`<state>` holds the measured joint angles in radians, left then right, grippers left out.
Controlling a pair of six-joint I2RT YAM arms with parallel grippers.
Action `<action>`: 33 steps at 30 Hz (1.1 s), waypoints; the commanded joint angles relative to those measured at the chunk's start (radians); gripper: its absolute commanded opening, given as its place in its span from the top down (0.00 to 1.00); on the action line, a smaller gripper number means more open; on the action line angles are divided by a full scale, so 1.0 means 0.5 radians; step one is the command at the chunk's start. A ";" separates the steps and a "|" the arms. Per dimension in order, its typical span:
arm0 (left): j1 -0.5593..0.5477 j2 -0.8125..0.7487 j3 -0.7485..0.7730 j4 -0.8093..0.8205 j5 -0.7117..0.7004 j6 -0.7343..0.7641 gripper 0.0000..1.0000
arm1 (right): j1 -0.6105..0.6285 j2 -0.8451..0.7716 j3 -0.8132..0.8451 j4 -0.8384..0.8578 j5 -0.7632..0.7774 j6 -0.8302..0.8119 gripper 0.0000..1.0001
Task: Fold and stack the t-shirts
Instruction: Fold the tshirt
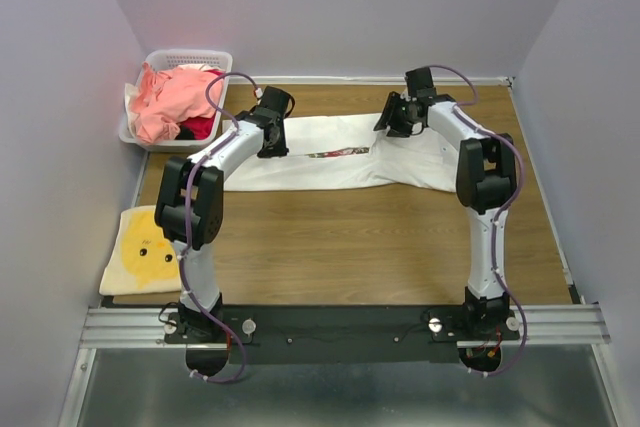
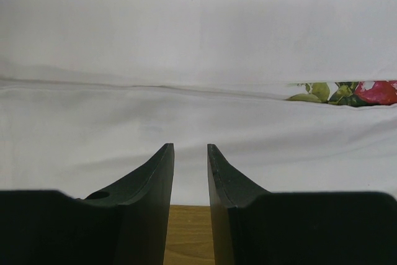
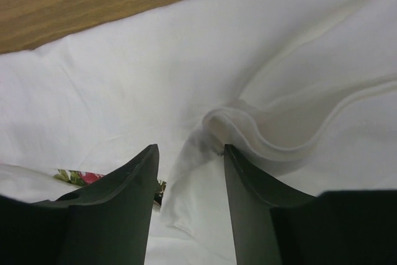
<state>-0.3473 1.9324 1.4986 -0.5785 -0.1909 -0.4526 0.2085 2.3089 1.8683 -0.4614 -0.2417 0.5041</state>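
Observation:
A white t-shirt (image 1: 330, 162) with a floral print (image 1: 340, 152) lies folded in a long band across the back of the table. My left gripper (image 1: 274, 150) hangs over its left part. In the left wrist view its fingers (image 2: 190, 147) stand slightly apart with nothing between them, over the shirt's edge (image 2: 186, 48), and wood shows between them. My right gripper (image 1: 393, 127) is over the shirt's right part. In the right wrist view it (image 3: 191, 148) is open astride a raised fold of white cloth (image 3: 248, 128). Salmon-pink (image 1: 175, 97) and red (image 1: 200, 128) t-shirts lie in the basket.
The white lattice basket (image 1: 190, 55) stands at the back left corner. A folded yellow cloth (image 1: 145, 247) with a face print lies at the front left edge. Bare wood table (image 1: 340, 247) runs between the shirt and the arm bases. Walls close in on three sides.

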 commanded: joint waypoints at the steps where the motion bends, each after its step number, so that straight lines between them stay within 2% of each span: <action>1: 0.001 0.044 0.089 -0.033 -0.045 0.031 0.63 | 0.009 -0.206 -0.039 0.002 0.155 -0.063 0.40; 9: 0.020 0.142 0.184 -0.039 -0.109 0.062 0.63 | 0.006 -0.427 -0.266 -0.037 0.580 -0.002 0.38; 12: 0.041 0.179 0.227 -0.055 -0.118 0.059 0.63 | 0.006 -0.455 -0.307 -0.150 0.701 0.010 0.38; 19: 0.102 0.219 0.218 -0.119 -0.155 0.046 0.63 | 0.006 -0.595 -0.644 -0.234 0.766 0.142 0.38; 23: 0.112 0.145 0.065 -0.150 -0.213 0.031 0.63 | 0.006 -0.614 -0.809 -0.246 0.815 0.210 0.39; 27: 0.112 0.072 -0.110 -0.153 -0.213 0.006 0.63 | 0.006 -0.504 -0.798 -0.295 0.861 0.228 0.39; 33: 0.115 -0.008 -0.316 -0.162 -0.204 -0.033 0.63 | -0.021 -0.154 -0.479 -0.479 0.959 0.213 0.39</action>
<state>-0.2897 1.9793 1.4059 -0.6281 -0.2687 -0.4461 0.2089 2.0869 1.5440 -0.6102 0.1581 0.6025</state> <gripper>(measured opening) 0.369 0.613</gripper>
